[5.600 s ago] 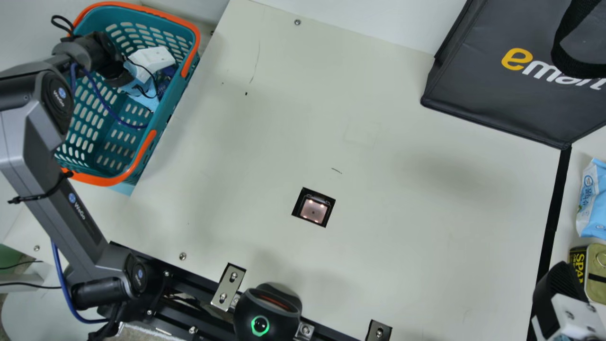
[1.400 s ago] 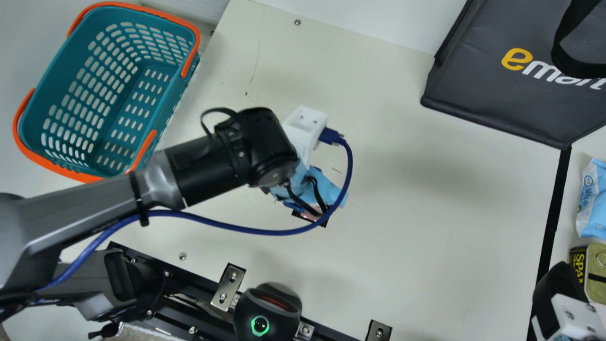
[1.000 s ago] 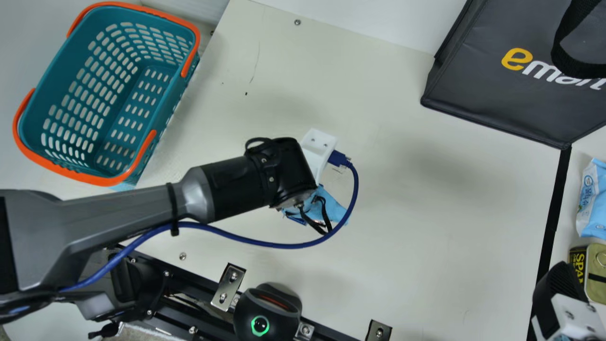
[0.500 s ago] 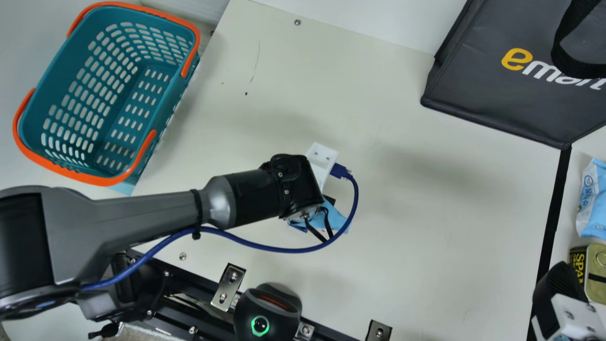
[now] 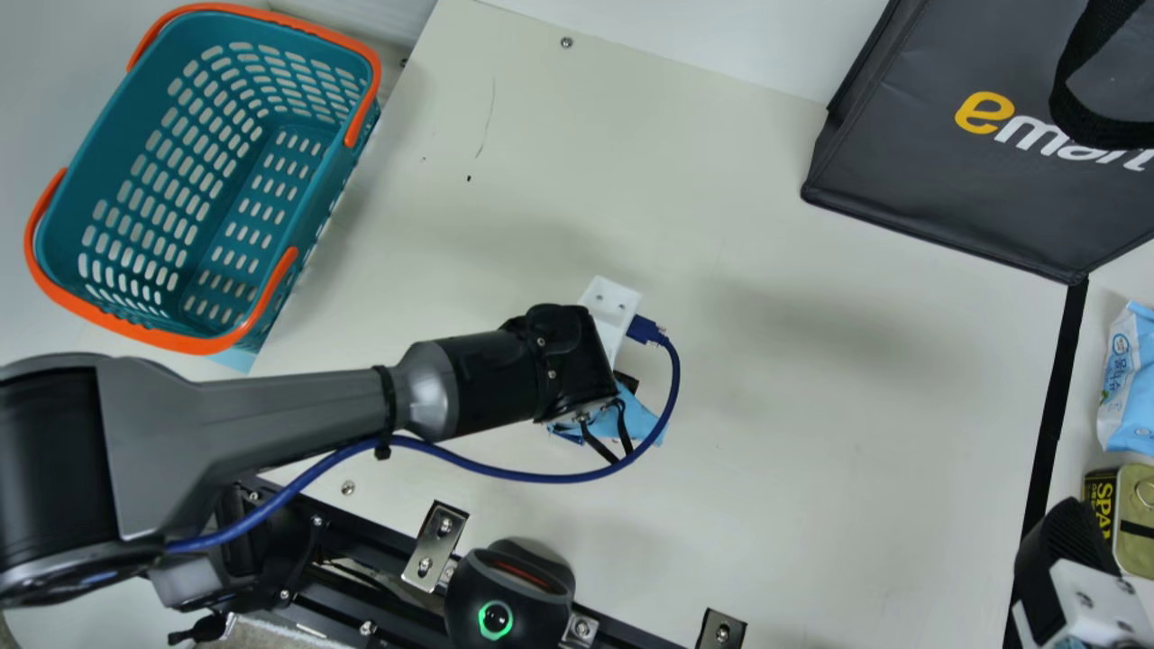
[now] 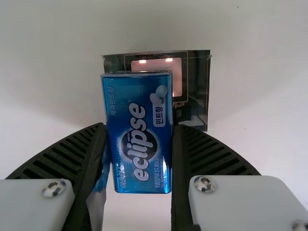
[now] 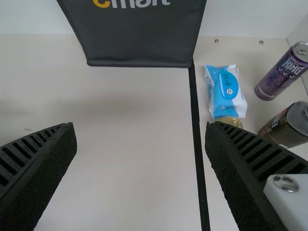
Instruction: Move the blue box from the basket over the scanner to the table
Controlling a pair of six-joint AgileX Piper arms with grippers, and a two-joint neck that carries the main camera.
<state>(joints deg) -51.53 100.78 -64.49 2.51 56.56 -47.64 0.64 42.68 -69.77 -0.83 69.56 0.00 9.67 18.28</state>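
The left end effector (image 6: 138, 129) pinches the blue box (image 6: 139, 149) by its sides over the scanner (image 6: 196, 72), likely so its code can be read. The left wrist view shows that squeeze; in the main view the black wrist (image 5: 572, 361) hides it, with the basket (image 5: 320, 203) at its ten o'clock. The right end effector (image 7: 140, 126), at that wrist's four o'clock, is spread wide.
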